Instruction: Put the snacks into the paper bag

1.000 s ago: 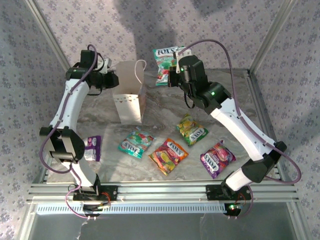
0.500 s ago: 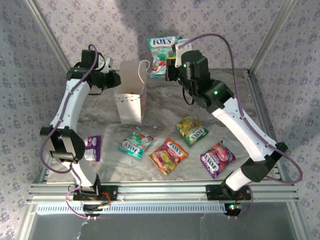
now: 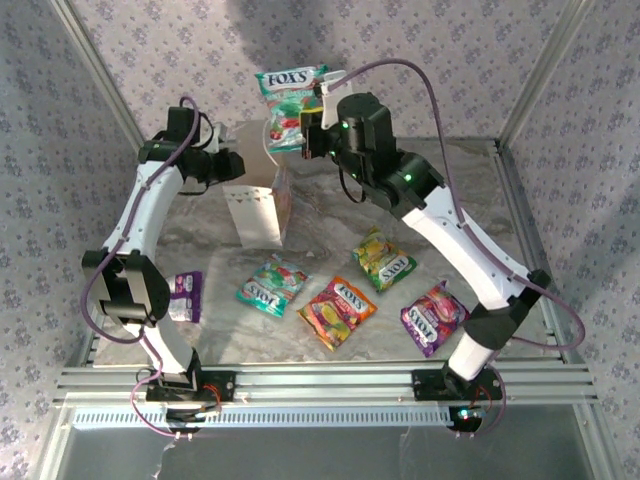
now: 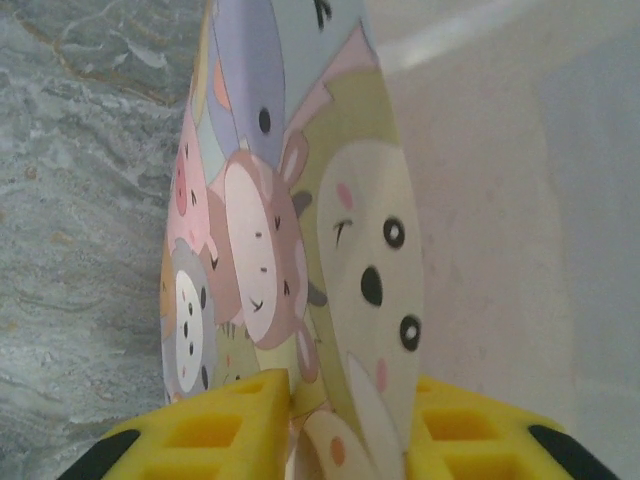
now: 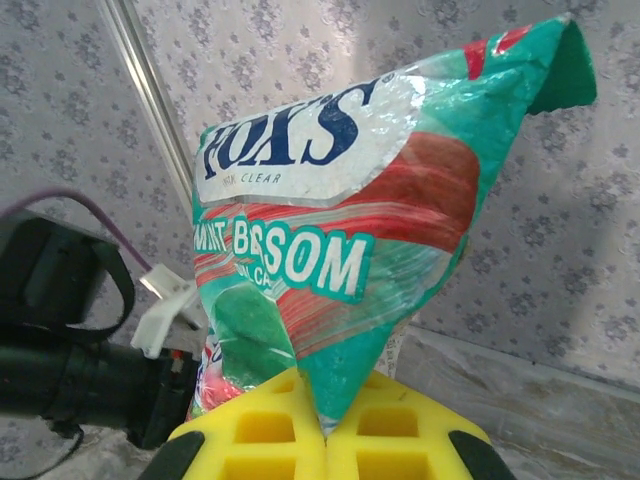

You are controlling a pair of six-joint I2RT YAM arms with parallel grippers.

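Between right pincer (image 5: 325, 425) pads: teal packet (image 5: 350, 250), clamped by its bottom edge, standing up above the fingers.
Below-left of that pincer: bag (image 3: 258, 205), upright on table (image 3: 470, 200).
Left pincer (image 4: 350, 425): gap narrow, bag wall between the pads; pinched or loose, cannot tell.
Nearer the bases than both pincers: five more packets (image 3: 337, 312), flat.

"FOX'S" is printed on the teal packet (image 5: 330, 260).

Raised packet (image 5: 330, 270): teal, red swirls, white panel lettered navy. Bag (image 4: 300, 250): white, printed with pastel cartoon animals; triangle bunting seen on side. Table (image 3: 200, 235): grey, marbled. Laid on it: teal packet (image 3: 271, 285), red-orange packet (image 3: 337, 311), yellow-green packet (image 3: 384, 259), purple packet (image 3: 434, 317). Walls (image 3: 500, 50): lilac, floral-patterned.
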